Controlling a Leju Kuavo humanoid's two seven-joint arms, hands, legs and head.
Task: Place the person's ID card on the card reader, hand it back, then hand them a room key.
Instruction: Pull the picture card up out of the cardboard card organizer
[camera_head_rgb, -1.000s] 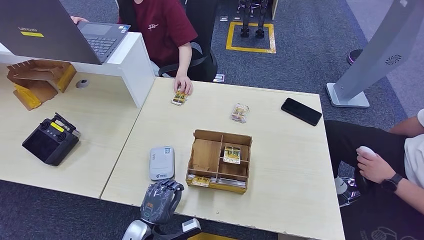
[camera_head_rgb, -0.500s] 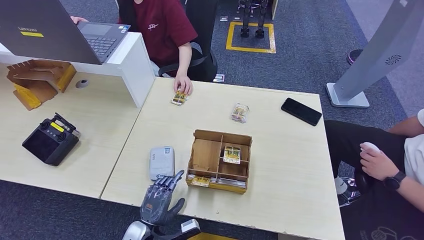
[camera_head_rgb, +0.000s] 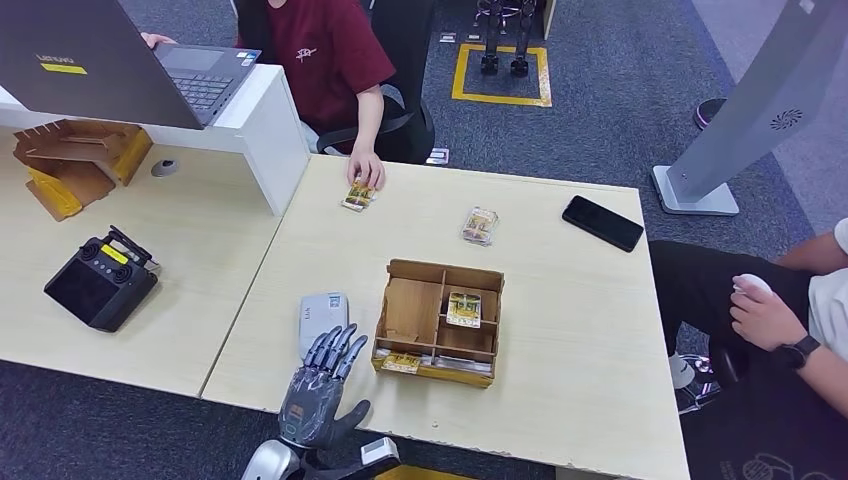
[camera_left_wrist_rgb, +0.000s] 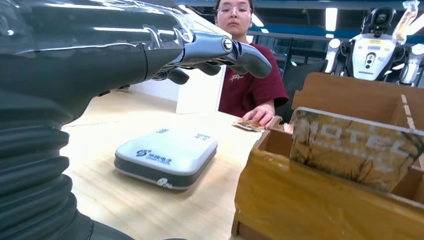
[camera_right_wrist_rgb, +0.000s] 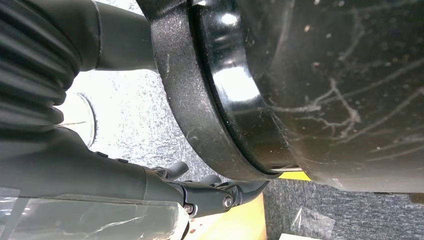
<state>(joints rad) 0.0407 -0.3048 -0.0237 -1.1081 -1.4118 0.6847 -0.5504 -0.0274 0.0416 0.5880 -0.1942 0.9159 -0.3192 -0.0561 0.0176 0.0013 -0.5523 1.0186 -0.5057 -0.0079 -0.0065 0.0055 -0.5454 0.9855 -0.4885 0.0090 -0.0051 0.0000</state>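
Fingers of the left hand are spread wide and hold nothing, hovering at the bottom centre of the head view with their tips over the near edge of the white card reader. The right hand appears in its wrist view with fingers loosely extended and nothing in them. The ID card lies at the far edge of the table in the upper middle of the frame, under the fingertips of a person in a dark red shirt. Just right of the reader stands a wooden divided box holding room key cards — the one at its front reads "HOTEL" in the left wrist view. Another card lies beyond the box, and a black phone sits towards the upper right. At left are a black controller and, higher up, a laptop marked "Lenovo" — the reader's blue print is too small to read. A second person's arm enters at the right edge.
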